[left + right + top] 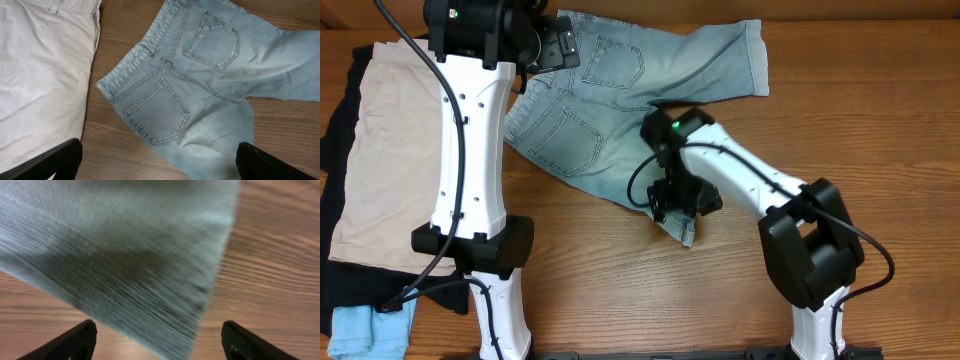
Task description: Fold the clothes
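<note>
Pale denim shorts [620, 100] lie spread flat at the back middle of the table, back pockets up. My left gripper [558, 47] hovers open above their waistband; in the left wrist view the shorts [200, 75] fill the middle and right of the frame, and my left gripper [157, 160] has nothing between its widely spaced fingers. My right gripper [682, 205] is over the near leg's hem corner. In the right wrist view it [157, 340] is open, the blurred denim corner [125, 255] reaching down between the fingers, not pinched.
Beige shorts [390, 150] lie at the left on a black garment [335, 130], under the left arm; they also show in the left wrist view [40, 75]. A small light-blue piece [365, 330] sits at the front left. Bare wood table [880, 120] lies to the right.
</note>
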Robot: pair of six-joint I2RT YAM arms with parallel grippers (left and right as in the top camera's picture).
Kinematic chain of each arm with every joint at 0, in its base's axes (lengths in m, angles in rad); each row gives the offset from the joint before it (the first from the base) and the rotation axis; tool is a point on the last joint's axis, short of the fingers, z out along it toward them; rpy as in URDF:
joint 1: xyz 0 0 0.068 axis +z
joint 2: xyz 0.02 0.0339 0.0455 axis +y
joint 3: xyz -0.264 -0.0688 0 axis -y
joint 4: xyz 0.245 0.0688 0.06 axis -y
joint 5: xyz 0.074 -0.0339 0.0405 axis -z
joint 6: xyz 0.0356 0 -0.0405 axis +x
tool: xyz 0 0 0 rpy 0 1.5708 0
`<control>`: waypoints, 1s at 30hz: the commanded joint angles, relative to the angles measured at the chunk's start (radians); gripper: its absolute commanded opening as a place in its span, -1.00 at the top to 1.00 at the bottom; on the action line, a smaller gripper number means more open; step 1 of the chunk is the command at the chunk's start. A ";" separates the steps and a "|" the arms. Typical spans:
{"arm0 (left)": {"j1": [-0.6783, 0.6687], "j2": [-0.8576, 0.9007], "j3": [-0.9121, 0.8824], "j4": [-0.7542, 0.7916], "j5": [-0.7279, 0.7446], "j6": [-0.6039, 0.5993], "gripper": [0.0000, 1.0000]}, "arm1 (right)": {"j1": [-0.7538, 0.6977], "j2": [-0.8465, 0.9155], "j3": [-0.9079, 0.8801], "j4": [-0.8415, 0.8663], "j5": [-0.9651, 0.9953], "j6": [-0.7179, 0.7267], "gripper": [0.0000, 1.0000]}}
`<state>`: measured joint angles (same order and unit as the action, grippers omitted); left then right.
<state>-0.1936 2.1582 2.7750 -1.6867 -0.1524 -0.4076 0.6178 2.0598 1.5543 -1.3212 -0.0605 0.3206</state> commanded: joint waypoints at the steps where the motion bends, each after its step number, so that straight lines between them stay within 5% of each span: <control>1: 0.012 0.013 0.003 0.000 0.008 0.031 -0.99 | 0.040 -0.042 -0.061 0.031 0.069 0.050 -0.65; 4: 0.012 0.013 0.003 0.001 0.008 0.030 -1.00 | 0.064 -0.042 -0.099 0.060 0.123 0.089 -0.62; 8: 0.012 0.013 0.003 0.005 0.008 0.030 -1.00 | 0.067 -0.042 -0.133 0.092 0.209 0.150 -0.31; 11: 0.012 0.013 0.003 0.010 0.008 0.030 -1.00 | 0.056 -0.043 -0.137 0.105 0.306 0.209 0.05; 15: 0.012 0.013 0.003 0.012 0.008 0.030 -1.00 | 0.024 -0.065 -0.137 0.119 0.359 0.215 0.88; 23: 0.012 0.013 0.003 0.019 0.008 0.030 -1.00 | -0.105 -0.277 -0.095 0.052 0.442 0.175 0.92; 30: 0.012 0.013 0.003 0.021 0.008 0.030 -0.99 | -0.118 -0.505 -0.033 0.160 0.446 -0.151 0.92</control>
<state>-0.1932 2.1601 2.7750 -1.6711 -0.1524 -0.4072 0.4740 1.6520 1.4780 -1.1961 0.3511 0.3439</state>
